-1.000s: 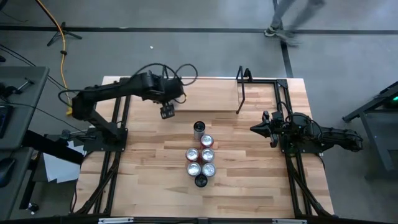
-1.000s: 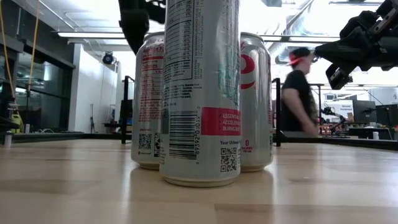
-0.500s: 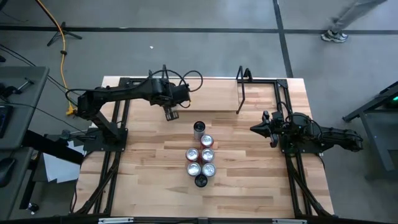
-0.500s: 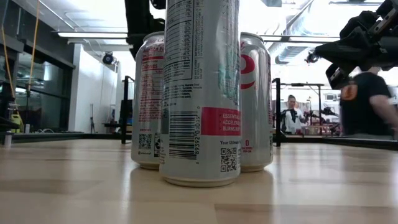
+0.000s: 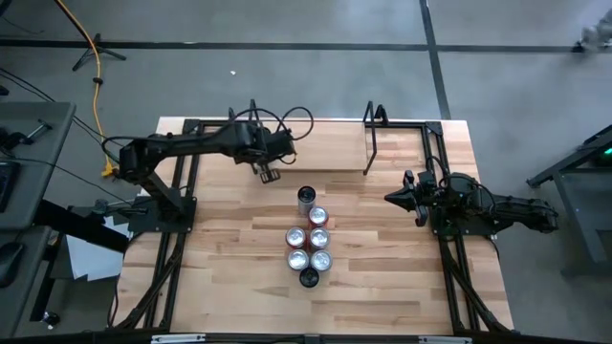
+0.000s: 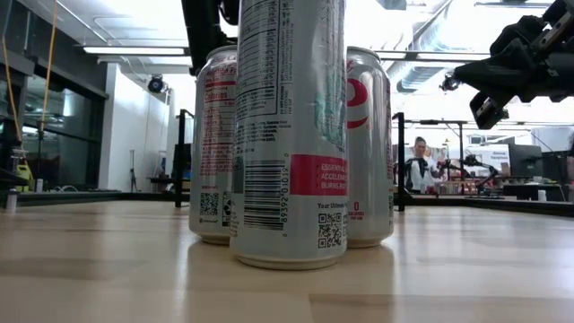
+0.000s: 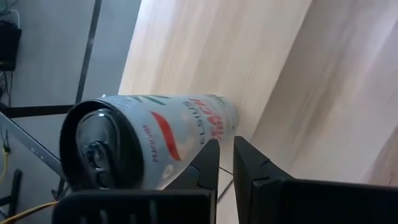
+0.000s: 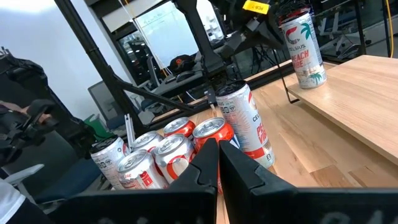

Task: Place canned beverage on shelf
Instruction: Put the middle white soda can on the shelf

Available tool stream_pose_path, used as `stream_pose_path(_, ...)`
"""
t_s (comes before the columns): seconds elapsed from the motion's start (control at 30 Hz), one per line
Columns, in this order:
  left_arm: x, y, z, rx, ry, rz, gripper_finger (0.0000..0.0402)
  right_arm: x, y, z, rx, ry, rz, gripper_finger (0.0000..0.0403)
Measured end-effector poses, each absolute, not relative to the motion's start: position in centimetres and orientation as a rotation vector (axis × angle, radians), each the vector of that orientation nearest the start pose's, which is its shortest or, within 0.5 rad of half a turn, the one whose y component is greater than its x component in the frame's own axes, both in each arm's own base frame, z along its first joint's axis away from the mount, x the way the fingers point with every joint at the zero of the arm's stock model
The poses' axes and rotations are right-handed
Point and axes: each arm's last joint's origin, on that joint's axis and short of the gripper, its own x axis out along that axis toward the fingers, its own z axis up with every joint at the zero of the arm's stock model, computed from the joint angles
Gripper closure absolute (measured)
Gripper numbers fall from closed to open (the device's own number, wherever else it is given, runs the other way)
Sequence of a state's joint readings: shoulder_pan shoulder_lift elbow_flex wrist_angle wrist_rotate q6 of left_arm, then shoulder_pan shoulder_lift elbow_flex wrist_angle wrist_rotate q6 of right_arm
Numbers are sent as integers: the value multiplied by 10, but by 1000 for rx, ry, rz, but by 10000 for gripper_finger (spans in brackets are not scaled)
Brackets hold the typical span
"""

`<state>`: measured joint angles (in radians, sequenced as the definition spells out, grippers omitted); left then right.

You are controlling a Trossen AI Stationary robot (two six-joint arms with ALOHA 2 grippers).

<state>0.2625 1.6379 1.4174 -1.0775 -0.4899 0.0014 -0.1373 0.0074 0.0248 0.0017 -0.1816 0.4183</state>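
A white and red beverage can (image 7: 155, 143) stands upright by its base on the shelf's pale plank (image 8: 348, 93) at the table's far side; it also shows as the can (image 8: 301, 46) in the right wrist view. My left gripper (image 7: 225, 146) is shut with nothing between its fingers, slanting down just beside that can's wall. From above, my left gripper (image 5: 267, 175) covers the can. My right gripper (image 5: 390, 198) is shut and waits level at the table's right edge. My left gripper's shut fingers (image 7: 208, 165) stand right beside the upper part of the can's side wall (image 7: 189, 146), coming from above at a slant. I cannot tell whether they touch it.
Several more cans (image 5: 311, 239) stand in a tight cluster at the table's middle, filling the low view as the cans (image 6: 287, 135). Black rod uprights (image 5: 368, 143) rise from the shelf (image 5: 325, 143). People sit in the room behind the table.
My left gripper has shut its fingers on nothing, sunk a little and shifted slightly toward the table's right edge, beside the can on the shelf. A person has walked past behind the table and out of view.
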Motion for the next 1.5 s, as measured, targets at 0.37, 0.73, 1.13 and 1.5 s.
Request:
stream_pose_path(0.37, 296, 119, 283, 134, 1302, 708, 401, 96, -8, 171, 415, -9, 47, 402)
stream_pose_path(0.73, 284, 148, 284, 120, 1325, 755, 401, 96, -8, 172, 415, -9, 47, 402)
stream_pose_path(1.13, 276, 171, 286, 105, 1294, 808, 401, 96, -8, 171, 415, -9, 48, 402)
stream_pose_path(1.5, 274, 179, 287, 105, 1274, 827, 401, 96, -8, 172, 415, -10, 48, 402)
